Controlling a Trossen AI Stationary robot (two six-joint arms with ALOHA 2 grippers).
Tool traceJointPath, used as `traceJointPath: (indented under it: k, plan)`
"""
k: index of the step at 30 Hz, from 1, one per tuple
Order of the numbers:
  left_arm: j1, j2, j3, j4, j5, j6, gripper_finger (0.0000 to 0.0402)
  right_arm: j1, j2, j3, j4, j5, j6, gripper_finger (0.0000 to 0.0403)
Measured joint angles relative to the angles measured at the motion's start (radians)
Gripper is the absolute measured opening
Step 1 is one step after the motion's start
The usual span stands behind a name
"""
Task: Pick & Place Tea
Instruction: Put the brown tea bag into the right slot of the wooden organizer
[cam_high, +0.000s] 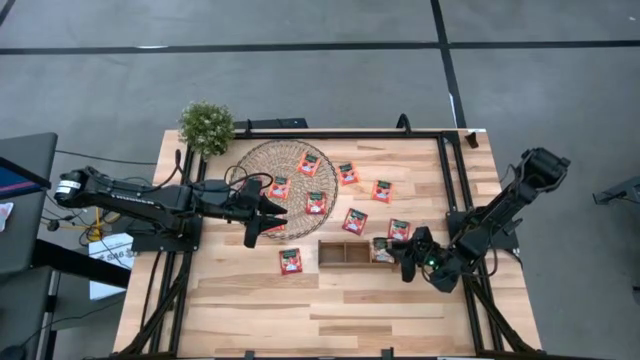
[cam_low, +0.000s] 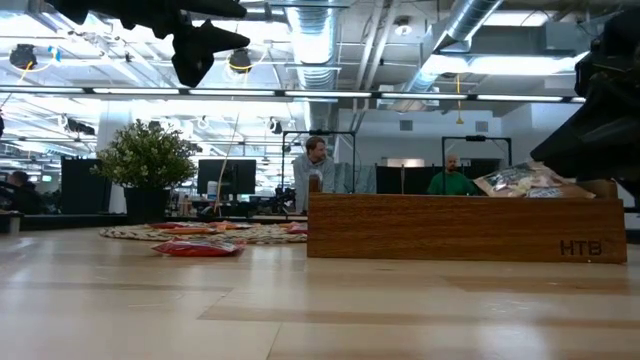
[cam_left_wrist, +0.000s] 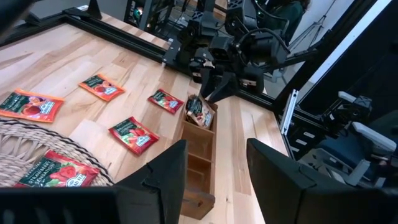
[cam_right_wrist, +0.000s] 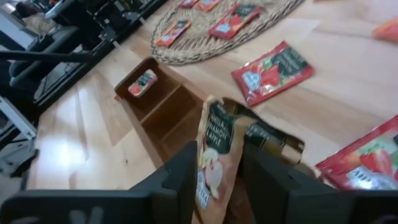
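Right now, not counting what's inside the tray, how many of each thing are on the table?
Red tea sachets: 9
Woven mat: 1
Wooden tray: 1
Potted plant: 1
Total: 12

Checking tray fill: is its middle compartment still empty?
Yes, in the left wrist view the wooden tray shows bare wood in its middle compartment.

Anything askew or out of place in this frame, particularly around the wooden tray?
Yes. The sachets at the right gripper stand crooked in the wooden tray's right end compartment, poking above its rim rather than lying flat. The gripper is directly over them. The red sachets on the woven mat and table lie flat.
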Motion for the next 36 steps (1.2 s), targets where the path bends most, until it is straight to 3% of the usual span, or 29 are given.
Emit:
traceJointPath:
  k: [14, 26, 30, 36]
  plan:
    - [0.000, 0.000, 0.000, 0.000, 0.000, -0.001, 0.0158, -0.002, -0.199, 0.001, -0.105, -0.036, -0.105, 0.0063]
    - [0.000, 0.000, 0.000, 0.001, 0.000, 0.000, 0.0158, -0.049, -0.251, 0.054, -0.182, -0.118, -0.219, 0.0004]
    - [0.000, 0.000, 0.001, 0.010, 0.000, 0.002, 0.0158, -0.141, -0.240, 0.099, -0.284, -0.267, -0.239, 0.0002]
    - [0.000, 0.000, 0.000, 0.011, 0.000, 0.002, 0.0158, -0.252, -0.176, 0.140, -0.293, -0.517, -0.341, 0.0001]
